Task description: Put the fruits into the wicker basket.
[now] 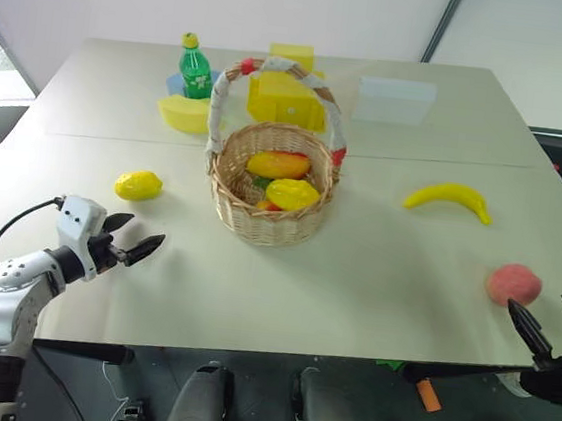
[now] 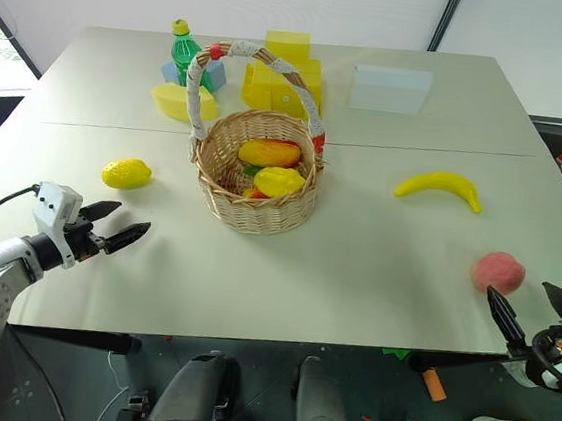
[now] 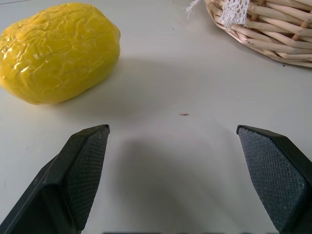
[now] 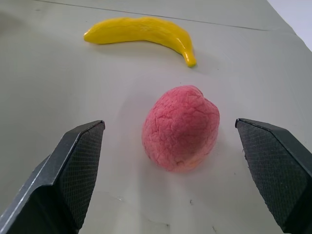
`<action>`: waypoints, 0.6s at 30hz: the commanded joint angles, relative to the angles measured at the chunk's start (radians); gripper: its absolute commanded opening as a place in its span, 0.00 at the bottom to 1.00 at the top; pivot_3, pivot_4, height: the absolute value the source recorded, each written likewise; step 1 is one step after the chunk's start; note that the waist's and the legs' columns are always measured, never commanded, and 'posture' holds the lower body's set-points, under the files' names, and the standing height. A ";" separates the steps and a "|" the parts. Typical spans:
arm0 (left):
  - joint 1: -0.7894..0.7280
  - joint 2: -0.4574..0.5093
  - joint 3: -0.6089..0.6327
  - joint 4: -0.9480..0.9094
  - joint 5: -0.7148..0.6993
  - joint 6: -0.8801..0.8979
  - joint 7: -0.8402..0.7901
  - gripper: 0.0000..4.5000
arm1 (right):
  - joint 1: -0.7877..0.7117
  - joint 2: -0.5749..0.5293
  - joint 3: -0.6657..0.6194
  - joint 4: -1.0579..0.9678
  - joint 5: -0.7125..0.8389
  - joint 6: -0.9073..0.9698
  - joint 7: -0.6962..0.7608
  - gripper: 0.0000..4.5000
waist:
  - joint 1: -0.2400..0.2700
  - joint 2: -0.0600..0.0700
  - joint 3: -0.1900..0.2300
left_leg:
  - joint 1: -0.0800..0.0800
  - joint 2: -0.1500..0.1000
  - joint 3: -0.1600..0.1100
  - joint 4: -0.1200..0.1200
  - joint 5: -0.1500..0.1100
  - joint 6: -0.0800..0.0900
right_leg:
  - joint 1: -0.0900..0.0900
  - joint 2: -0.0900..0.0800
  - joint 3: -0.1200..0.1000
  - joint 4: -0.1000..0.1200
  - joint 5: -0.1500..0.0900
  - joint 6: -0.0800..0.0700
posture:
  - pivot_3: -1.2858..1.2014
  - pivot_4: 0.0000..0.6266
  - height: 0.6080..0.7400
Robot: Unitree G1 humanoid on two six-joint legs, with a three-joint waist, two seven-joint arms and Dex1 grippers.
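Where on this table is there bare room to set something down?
Bare: the near strip between lemon and peach, in front of the wicker basket; also between basket and banana. Crowded: behind the basket, around the green bottle.

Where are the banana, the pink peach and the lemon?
banana (image 1: 450, 198), left eye view, middle of its curve.
peach (image 4: 181, 127), right wrist view, middle of its pink top.
lemon (image 3: 58, 52), left wrist view, middle of its wrinkled side.

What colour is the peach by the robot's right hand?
Pink-red; the peach shows best in the right wrist view.
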 commanded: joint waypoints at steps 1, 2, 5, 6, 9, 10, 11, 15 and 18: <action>0.000 0.001 0.011 -0.021 -0.004 -0.016 -0.002 0.99 | -0.005 -0.009 -0.012 -0.002 0.001 -0.027 0.005 1.00 | 0.000 0.000 0.000 | 0.000 0.000 0.000 0.000 0.000 0.000 | 0.000 0.000 0.000 0.000 0.000 0.000 | 0.52 0.24 1.00; 0.000 -0.001 0.013 -0.021 -0.006 -0.012 0.002 0.99 | -0.007 -0.009 -0.012 0.000 0.000 -0.028 0.006 1.00 | 0.000 0.000 0.000 | 0.000 0.000 0.000 0.000 0.000 0.000 | 0.000 0.000 0.000 0.000 0.000 0.000 | 0.52 0.24 1.00; -0.002 -0.005 0.014 -0.022 -0.012 -0.007 0.002 0.99 | -0.010 -0.011 -0.010 0.006 0.000 -0.033 0.008 1.00 | 0.000 0.000 0.000 | 0.000 0.000 0.000 0.000 0.000 0.000 | 0.000 0.000 0.000 0.000 0.000 0.000 | 0.52 0.24 1.00; -0.003 -0.006 0.014 -0.021 -0.011 -0.007 0.003 0.99 | -0.011 -0.011 -0.010 0.007 -0.001 -0.034 0.008 1.00 | 0.000 0.000 0.000 | 0.000 0.000 0.000 0.000 0.000 0.000 | 0.000 0.000 0.000 0.000 0.000 0.000 | 0.52 0.24 1.00; -0.007 -0.009 0.016 -0.019 -0.012 -0.003 0.005 0.99 | -0.017 -0.016 -0.011 0.012 0.000 -0.037 0.012 1.00 | 0.000 0.000 0.000 | 0.000 0.000 0.000 0.000 0.000 0.000 | 0.000 0.000 0.000 0.000 0.000 0.000 | 0.52 0.24 1.00; -0.009 -0.011 0.017 -0.020 -0.015 -0.001 0.005 0.99 | -0.018 -0.019 -0.013 0.009 0.002 -0.037 0.015 1.00 | 0.000 0.000 0.000 | 0.000 0.000 0.000 0.000 0.000 0.000 | 0.000 0.000 0.000 0.000 0.000 0.000 | 0.52 0.24 1.00; -0.012 -0.014 0.018 -0.020 -0.016 -0.001 0.007 0.99 | -0.021 -0.023 -0.013 0.004 0.005 -0.038 0.021 1.00 | 0.000 0.000 0.000 | 0.000 0.000 0.000 0.000 0.000 0.000 | 0.000 0.000 0.000 0.000 0.000 0.000 | 0.52 0.24 1.00; -0.031 -0.034 0.032 -0.032 -0.036 0.007 0.029 0.99 | -0.055 -0.052 -0.007 -0.067 0.040 0.004 0.020 1.00 | -0.001 0.000 0.000 | 0.000 0.000 0.000 0.000 0.000 0.000 | 0.000 0.000 0.000 0.000 0.000 0.000 | 0.52 0.24 1.00; -0.053 -0.038 0.039 -0.040 -0.049 0.014 0.043 0.99 | -0.094 -0.086 0.026 -0.169 0.092 0.070 0.016 1.00 | -0.003 0.001 -0.001 | 0.001 0.000 0.000 0.000 0.000 0.000 | 0.000 0.000 0.000 0.001 0.000 0.000 | 0.52 0.24 1.00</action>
